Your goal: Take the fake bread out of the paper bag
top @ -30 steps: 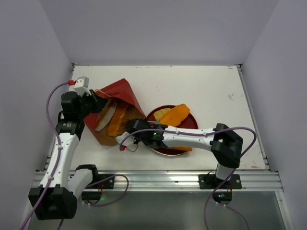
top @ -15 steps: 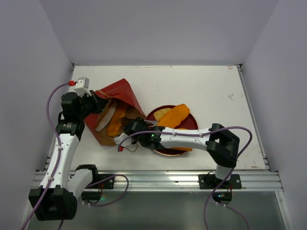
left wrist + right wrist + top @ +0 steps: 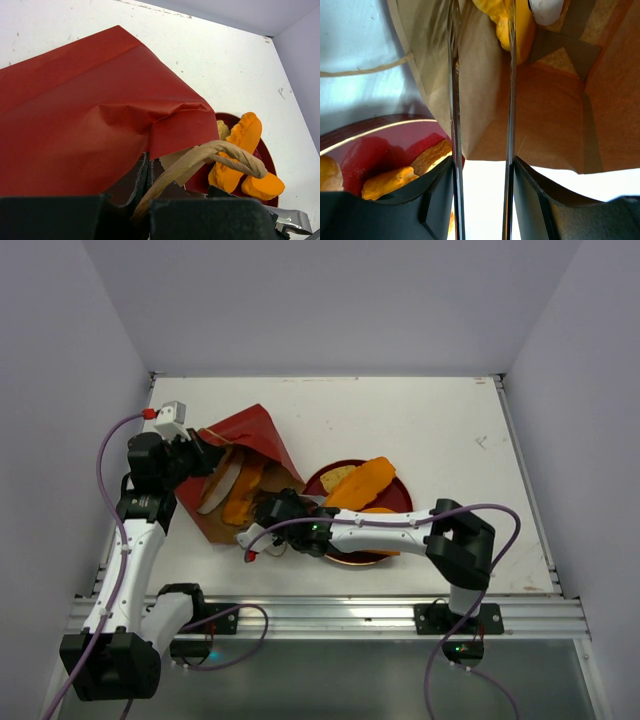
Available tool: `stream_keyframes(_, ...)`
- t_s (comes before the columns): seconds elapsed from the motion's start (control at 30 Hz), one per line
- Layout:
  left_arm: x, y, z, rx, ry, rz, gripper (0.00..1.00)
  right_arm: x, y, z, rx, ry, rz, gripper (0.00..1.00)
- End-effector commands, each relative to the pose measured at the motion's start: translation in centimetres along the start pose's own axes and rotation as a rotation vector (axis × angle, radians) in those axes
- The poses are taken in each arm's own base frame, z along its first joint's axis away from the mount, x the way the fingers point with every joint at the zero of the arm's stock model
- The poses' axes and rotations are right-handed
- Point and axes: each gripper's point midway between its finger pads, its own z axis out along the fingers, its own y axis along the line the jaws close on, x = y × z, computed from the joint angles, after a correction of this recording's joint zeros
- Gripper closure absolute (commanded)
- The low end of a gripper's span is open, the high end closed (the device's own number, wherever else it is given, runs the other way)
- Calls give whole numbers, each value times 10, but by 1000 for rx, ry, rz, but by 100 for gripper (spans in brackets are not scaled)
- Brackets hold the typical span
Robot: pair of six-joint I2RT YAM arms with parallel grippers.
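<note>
The paper bag (image 3: 245, 445) lies on its side at the table's left, red outside and brown inside, with its mouth facing my right arm. My left gripper (image 3: 203, 456) is shut on the bag's upper rim by a cord handle (image 3: 220, 152), holding the mouth up. Inside lie an orange loaf (image 3: 243, 500) and a white-edged bun (image 3: 220, 488) of the fake bread. My right gripper (image 3: 262, 528) is open at the bag's mouth. Its thin fingers (image 3: 454, 100) straddle the brown floor and reach the orange loaf (image 3: 492, 12), with the bun (image 3: 547, 7) beside it.
A round red plate (image 3: 395, 502) sits right of the bag under my right forearm. It holds orange loaves (image 3: 362, 480) and a pale slice (image 3: 337, 477). The second handle cord (image 3: 365, 70) lies loose on the white table. Grey walls enclose the table.
My right arm has slid left, bringing its gripper further into the bag's mouth, and its jaws have spread a little. The left arm and the bag have stayed put.
</note>
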Motion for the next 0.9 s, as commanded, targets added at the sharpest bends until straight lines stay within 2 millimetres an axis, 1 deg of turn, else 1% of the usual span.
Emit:
stream_keyframes(0.0, -7, -5, -3, 23, -30, 5, 100, -13, -16, -4, 57, -1, -9, 49)
stream_keyframes(0.13, -7, -4, -3, 21, -29, 6, 100, -18, -12, 0, 50, -3, -17, 49)
stream_keyframes(0.33, -7, -5, -3, 25, -30, 4, 100, -22, -16, 5, 67, 7, -8, 49)
stream_keyframes(0.67, -7, -8, -6, 32, -34, 5, 100, -26, -30, 14, 125, 37, 33, 50)
stream_keyframes(0.87, -7, -8, -6, 33, -33, 4, 100, -28, -40, 12, 153, 34, 58, 50)
